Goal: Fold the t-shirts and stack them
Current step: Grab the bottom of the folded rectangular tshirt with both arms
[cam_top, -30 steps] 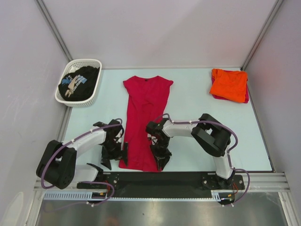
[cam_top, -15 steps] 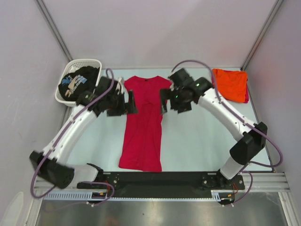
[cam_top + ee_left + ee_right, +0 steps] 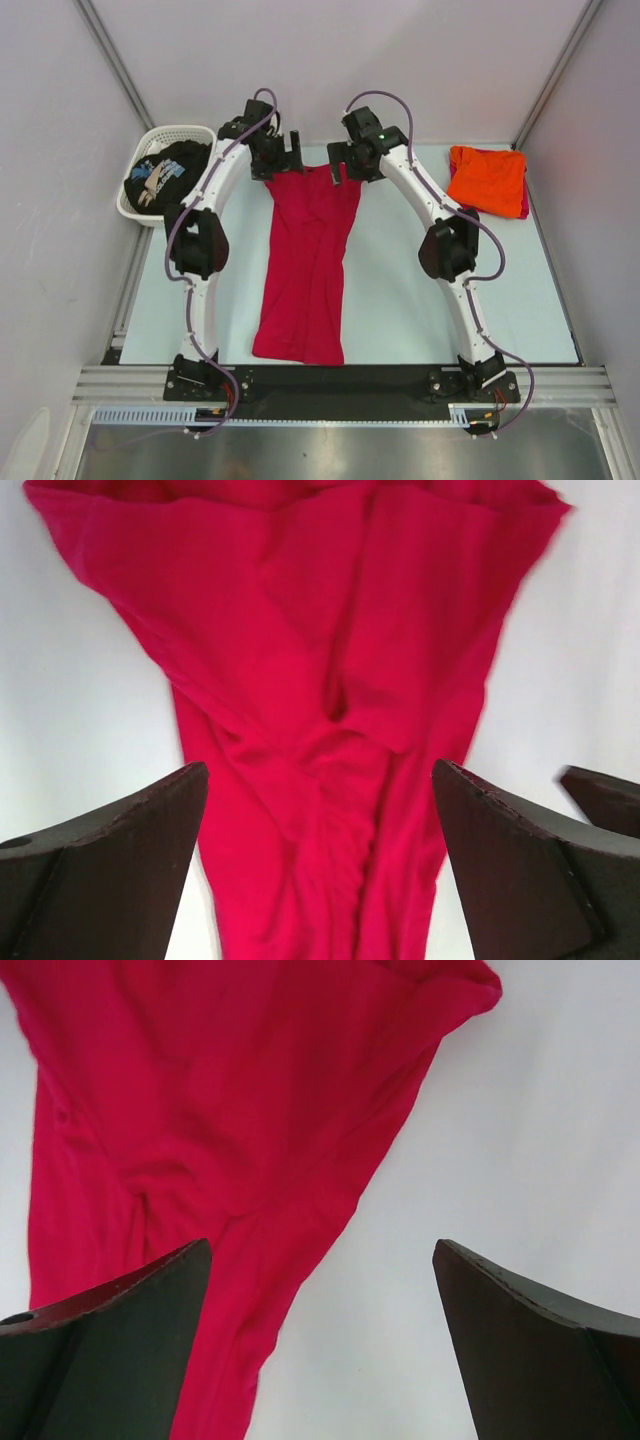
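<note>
The pale table (image 3: 430, 290) carries everything. The crimson-red t-shirt (image 3: 305, 260) lies flat down its middle, its long axis running straight from the near edge by the arm bases to the far edge. The hem is nearest the bases and the collar and sleeves are farthest out. The folded orange t-shirt (image 3: 487, 178) sits well apart at the far right corner. The black t-shirt (image 3: 165, 175) is bundled in the white basket (image 3: 205, 190) at the far left.

Both arms are stretched to the far end of the red t-shirt. The left end effector (image 3: 285, 162) hangs over the left shoulder, and the right end effector (image 3: 342, 168) over the right shoulder, one on each side of the collar. Both stand wide apart and hold nothing. In the wrist views red cloth lies below and between the dark fingers (image 3: 110, 860), untouched as far as I can tell. Neither arm is clearly nearer. I'd judge the next pinch takes the shoulders, and the cloth would then come toward the hem along that long axis.
</note>
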Controlling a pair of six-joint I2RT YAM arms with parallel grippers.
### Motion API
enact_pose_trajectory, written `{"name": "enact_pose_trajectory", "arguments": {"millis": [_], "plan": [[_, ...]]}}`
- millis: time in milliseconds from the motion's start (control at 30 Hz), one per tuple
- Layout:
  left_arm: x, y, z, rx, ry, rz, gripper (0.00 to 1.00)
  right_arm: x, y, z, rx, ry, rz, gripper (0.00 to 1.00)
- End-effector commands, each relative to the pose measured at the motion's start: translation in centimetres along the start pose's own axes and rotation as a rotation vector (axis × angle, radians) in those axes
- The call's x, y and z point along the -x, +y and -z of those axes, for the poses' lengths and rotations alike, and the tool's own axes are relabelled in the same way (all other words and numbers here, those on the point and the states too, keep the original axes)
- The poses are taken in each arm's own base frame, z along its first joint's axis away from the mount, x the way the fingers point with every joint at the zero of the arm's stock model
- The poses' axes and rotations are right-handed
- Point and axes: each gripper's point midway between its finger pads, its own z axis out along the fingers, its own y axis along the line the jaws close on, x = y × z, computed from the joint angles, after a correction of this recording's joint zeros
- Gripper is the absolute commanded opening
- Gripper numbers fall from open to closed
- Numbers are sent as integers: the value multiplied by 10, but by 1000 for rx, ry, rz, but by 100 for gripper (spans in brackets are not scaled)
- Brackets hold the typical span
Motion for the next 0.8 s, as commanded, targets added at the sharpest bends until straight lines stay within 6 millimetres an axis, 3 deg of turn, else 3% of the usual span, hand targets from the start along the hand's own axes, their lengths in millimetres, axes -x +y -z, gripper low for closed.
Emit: {"name": "enact_pose_trajectory", "arguments": {"millis": [0,100,233,433,667,767], "plan": [[-1,1,-26,-122,54,63,99,31,-29,9,-35,-83,-39,98],[-17,-11,-48,-257,119,136,99,33,-45,8,-54,-97,-52,98],[-16,-33,-63,-435,144,205,99,26,-64,0,-58,-78,-78,98],[-22,-38,-87,-448,177,255,100,11,-81,-14,-42,-25,-109,98],[-20,-51,-107,-481,192,272,97,12,-79,-16,16,-22,-126,97],[-26,-54,-114,-493,214,279,89,12,-78,-17,32,-20,-131,97]]}}
